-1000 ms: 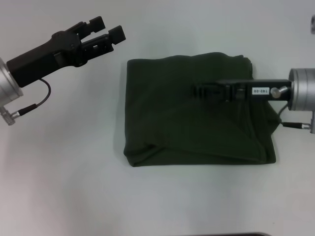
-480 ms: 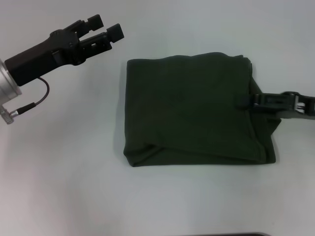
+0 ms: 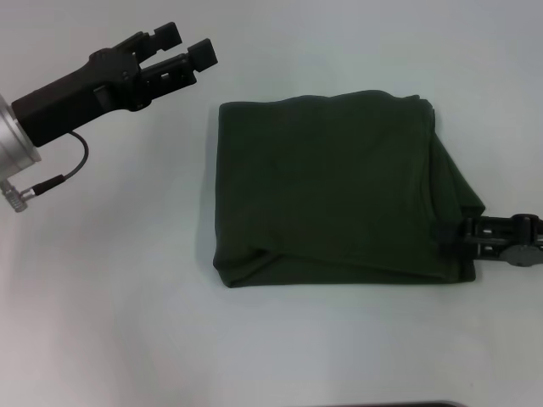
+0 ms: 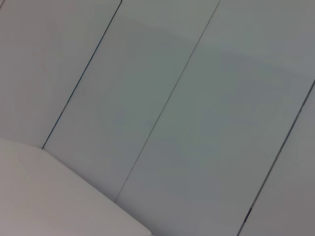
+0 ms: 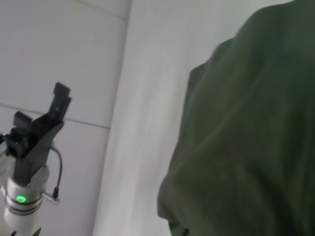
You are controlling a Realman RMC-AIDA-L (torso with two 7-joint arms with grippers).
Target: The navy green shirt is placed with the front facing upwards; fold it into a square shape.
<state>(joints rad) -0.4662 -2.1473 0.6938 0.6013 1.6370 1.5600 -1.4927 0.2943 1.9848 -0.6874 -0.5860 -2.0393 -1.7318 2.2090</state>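
Dark olive fabric is what's filling the middle of the white worktop point(image 3: 110, 322): the navy green shirt point(image 3: 331, 191) is being shown already folded into a rough square, lying flat, with a thicker rolled edge along its near side and some looser layers bulging out at the right edge. No lettering is being shown on the face that's up.

The left claw point(image 3: 182, 52) is being held off to the far left of the shirt, above bare worktop and clear of the cloth, with its two fingers spread apart and nothing between them. It's also being caught in the right wrist view point(image 5: 42, 115), standing apart from the shirt point(image 5: 246, 132).

The right claw point(image 3: 454, 231) is being held low at the near right corner of the shirt, coming in from the right edge of the head view. Its tip is sitting right at the fabric edge, but whether it's open, closed or pinching cloth can't be told from here.

Only pale panels with thin seams are being shown by the left wrist view.
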